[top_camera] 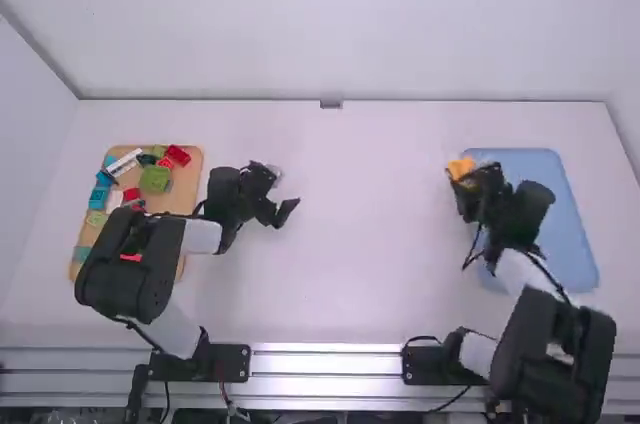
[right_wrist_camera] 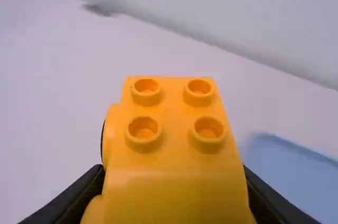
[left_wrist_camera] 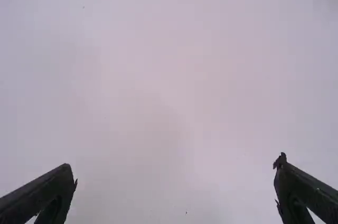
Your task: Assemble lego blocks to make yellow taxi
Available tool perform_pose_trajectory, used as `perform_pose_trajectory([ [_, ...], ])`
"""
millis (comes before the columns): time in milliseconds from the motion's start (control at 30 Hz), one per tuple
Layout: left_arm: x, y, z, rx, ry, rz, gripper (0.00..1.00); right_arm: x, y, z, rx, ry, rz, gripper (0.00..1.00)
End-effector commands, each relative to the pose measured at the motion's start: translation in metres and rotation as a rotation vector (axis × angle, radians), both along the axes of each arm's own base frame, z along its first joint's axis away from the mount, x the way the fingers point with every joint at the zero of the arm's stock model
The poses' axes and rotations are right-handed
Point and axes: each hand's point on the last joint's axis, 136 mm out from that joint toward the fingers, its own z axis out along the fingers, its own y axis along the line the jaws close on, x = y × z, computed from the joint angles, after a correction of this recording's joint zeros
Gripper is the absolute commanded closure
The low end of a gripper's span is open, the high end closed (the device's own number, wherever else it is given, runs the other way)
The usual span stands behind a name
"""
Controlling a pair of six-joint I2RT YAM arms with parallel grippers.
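Right arm [top_camera: 487, 191] — jaws gripping yellow block [top_camera: 461, 167], at tray's [top_camera: 535, 166] corner; left arm [top_camera: 240, 196] — jaws wide apart, empty, left of tray.

Smooth white links [top_camera: 202, 236] join bulky matte-black joints [top_camera: 125, 269], with thin black cables [top_camera: 545, 272] looping alongside; black base plates [top_camera: 228, 362]; left pincer [top_camera: 284, 190] and right pincer [top_camera: 459, 180] black, angular.

No text, label, brand, number or sign can be read. In the high view, toward nine o'clock on the counter [top_camera: 350, 244], lies a tan tray [top_camera: 187, 187]; near its eleven o'clock edge, a white block [top_camera: 124, 162] bears small dark marks, too small to tell whether they are letters, numbers or a pattern.
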Motion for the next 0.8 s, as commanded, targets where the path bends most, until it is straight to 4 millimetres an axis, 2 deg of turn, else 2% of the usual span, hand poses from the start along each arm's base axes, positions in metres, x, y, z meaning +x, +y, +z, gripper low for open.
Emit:
perform_pose_trajectory([
  [0,0.006,0.003,0.011,-0.035,0.007,0.056,0.01,-0.014,-0.064,-0.005,-0.013,0.034,-0.288,0.71],
  [67,0.012,0.011,0.009,-0.035,0.033,0.126,0.01,-0.025,-0.092,-0.012,0.038,0.055,-0.387,0.70],
  [167,0.017,0.021,0.006,-0.010,0.048,0.190,0.01,-0.034,-0.115,-0.030,0.062,0.093,-0.457,0.71],
  [233,0.018,0.025,0.004,-0.012,0.071,0.221,0.01,-0.036,-0.132,-0.049,0.083,0.144,-0.499,0.71],
  [333,0.017,0.024,0.002,-0.020,0.095,0.228,0.01,-0.032,-0.148,-0.070,0.131,0.216,-0.534,0.70],
  [467,0.015,0.023,0.002,-0.046,0.116,0.253,0.01,-0.025,-0.159,-0.089,0.180,0.301,-0.549,0.70],
  [633,0.015,0.034,0.008,-0.065,0.141,0.349,0.01,-0.014,-0.156,-0.098,0.198,0.391,-0.532,0.52],
  [700,0.015,0.040,0.014,-0.053,0.132,0.383,0.01,-0.015,-0.159,-0.099,0.173,0.435,-0.564,0.38],
  [733,0.015,0.039,0.016,-0.051,0.130,0.381,0.01,-0.015,-0.160,-0.099,0.167,0.443,-0.569,0.35],
  [767,0.013,0.037,0.019,-0.050,0.126,0.372,0.01,-0.016,-0.161,-0.099,0.152,0.460,-0.584,0.23],
])
